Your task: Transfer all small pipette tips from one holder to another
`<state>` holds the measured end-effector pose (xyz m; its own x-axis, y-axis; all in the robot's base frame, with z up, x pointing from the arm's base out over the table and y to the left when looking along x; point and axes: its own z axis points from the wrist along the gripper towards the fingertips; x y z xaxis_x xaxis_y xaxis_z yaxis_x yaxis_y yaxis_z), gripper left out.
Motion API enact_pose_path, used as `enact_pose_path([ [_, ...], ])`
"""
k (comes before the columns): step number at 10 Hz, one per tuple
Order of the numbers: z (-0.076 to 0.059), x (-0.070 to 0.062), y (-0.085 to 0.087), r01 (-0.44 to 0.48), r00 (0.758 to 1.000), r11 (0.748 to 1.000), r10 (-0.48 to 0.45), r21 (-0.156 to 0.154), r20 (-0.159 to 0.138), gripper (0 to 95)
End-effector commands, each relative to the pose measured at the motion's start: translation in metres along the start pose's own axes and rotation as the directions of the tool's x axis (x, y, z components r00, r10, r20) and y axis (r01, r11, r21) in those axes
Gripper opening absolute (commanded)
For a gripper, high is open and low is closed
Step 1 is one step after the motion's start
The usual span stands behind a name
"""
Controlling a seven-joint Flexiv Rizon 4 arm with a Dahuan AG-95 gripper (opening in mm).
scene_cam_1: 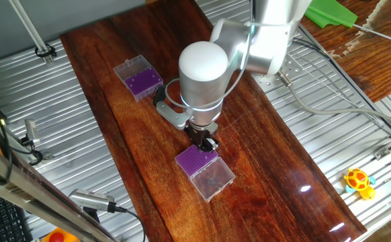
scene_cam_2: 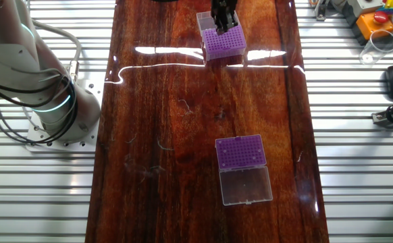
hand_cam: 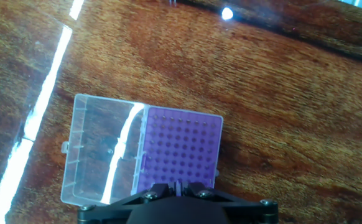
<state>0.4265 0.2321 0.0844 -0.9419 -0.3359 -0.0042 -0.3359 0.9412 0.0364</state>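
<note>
We see two purple tip racks on the dark wooden table [scene_cam_1: 276,161], well apart, each with its clear lid swung open flat beside it. The claw [scene_cam_1: 207,142] hangs right over the near rack [scene_cam_1: 197,160], at the rack's edge closest to the arm; in the other fixed view the claw [scene_cam_2: 223,20] covers the back part of that same rack [scene_cam_2: 225,44]. In the hand view the rack's [hand_cam: 181,149] grid of holes fills the middle, its lid [hand_cam: 100,152] lies to the left, and the fingers [hand_cam: 178,186] meet in a narrow point at the bottom edge, seemingly clenched. We cannot tell whether a tip is pinched between them, nor whether the holes carry tips. The second rack [scene_cam_1: 144,82] sits off by itself, its lid [scene_cam_1: 132,66] just beside it.
</note>
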Motion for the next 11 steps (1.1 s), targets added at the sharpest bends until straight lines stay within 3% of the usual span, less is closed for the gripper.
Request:
enact_pose_path([
  [1, 0.0003, -0.0004, 0.0002, -0.003, 1.0, 1.0, 0.003, 0.002, 0.002, 0.0],
  [11, 0.0065, -0.001, 0.0017, -0.004, 1.0, 1.0, 0.004, 0.006, 0.008, 0.0],
])
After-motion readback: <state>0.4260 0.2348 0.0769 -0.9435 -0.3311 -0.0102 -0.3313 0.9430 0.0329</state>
